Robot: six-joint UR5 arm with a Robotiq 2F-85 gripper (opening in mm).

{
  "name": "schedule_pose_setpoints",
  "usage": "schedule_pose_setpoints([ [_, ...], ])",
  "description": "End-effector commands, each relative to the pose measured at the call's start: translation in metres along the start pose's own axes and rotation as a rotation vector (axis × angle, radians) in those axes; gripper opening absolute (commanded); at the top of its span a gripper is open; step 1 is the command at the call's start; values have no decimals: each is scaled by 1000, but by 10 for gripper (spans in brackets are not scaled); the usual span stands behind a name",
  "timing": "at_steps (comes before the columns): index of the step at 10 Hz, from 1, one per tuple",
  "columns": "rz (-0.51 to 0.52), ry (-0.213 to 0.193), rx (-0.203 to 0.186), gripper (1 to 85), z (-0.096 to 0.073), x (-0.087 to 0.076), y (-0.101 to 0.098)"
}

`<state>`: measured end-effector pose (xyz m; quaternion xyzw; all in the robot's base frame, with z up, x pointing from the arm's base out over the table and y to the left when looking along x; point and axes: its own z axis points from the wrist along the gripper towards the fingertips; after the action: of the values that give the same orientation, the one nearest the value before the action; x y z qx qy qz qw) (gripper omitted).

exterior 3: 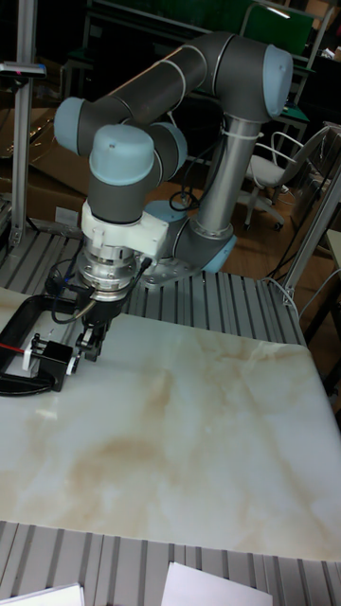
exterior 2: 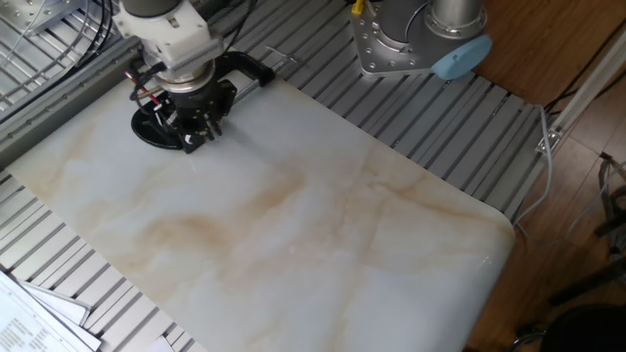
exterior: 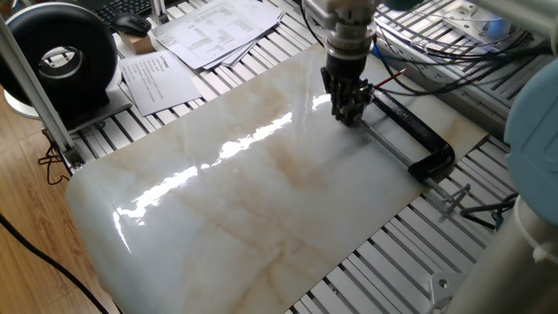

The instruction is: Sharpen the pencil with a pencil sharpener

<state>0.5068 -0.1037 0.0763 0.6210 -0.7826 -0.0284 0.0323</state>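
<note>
In the tall fixed view the gripper [exterior 3: 89, 347] is hanging low over the marble slab [exterior 3: 199, 426], near its far left corner, and the pencil sharpener [exterior 3: 52, 361] is sitting just beside it at about 9 o'clock from the fingertips, close but seemingly not touching. The sharpener's silvery face is pointing on toward 9 o'clock, away from the tool, and a thin red pencil [exterior 3: 11, 350] appears to be sticking out of that face, its long axis running roughly 9 to 3 o'clock in line with the box. The black C-shaped clamp [exterior 3: 28, 308] is curving around both. The fingers are looking drawn close together with only a slight gap, but whether they are pinching anything or simply nearly closed I cannot tell. In the other fixed view the tool [exterior 2: 198, 134] is covering the sharpener, so that angle is adding little. Judging from this, the coming move is turning on a short sideways shift toward 9 o'clock, past the box, since the pencil is lying on the sharpener's far side from the fingers
</note>
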Motion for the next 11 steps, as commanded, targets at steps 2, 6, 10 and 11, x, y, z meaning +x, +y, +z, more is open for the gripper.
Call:
schedule_pose_setpoints([
  [2, -37, 2, -4, 10, -22, -10, -20],
  [6, -131, 0, 78, 197, -4, -13, -56],
  [10, -161, -19, 85, 640, 3, -22, -66],
  [11, -163, -21, 84, 637, 3, -22, -70],
])
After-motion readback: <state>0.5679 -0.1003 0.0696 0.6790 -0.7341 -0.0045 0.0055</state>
